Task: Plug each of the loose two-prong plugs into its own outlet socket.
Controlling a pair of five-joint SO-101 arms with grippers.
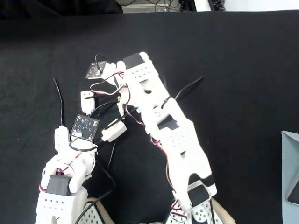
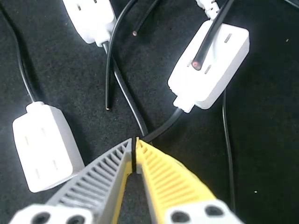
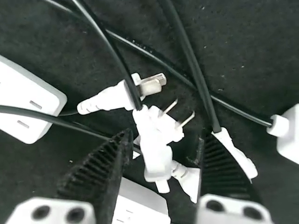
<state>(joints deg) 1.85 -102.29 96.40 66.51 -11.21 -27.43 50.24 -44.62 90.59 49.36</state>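
The left gripper (image 2: 135,147), one finger (image 2: 103,172) gray and the other yellow (image 2: 163,177), has its ribbed tips pinched together on a black cord (image 2: 133,114) lying on the dark cloth (image 2: 261,140). A white outlet socket (image 2: 42,149) lies face up just beside the gray finger, its slots showing. A second socket (image 2: 210,65) lies farther out on the yellow finger's side, with a cut cord end (image 2: 196,64) lying across its face. A third socket (image 2: 91,18) lies beyond, and a thin loose cord end (image 2: 107,108) lies between the sockets.
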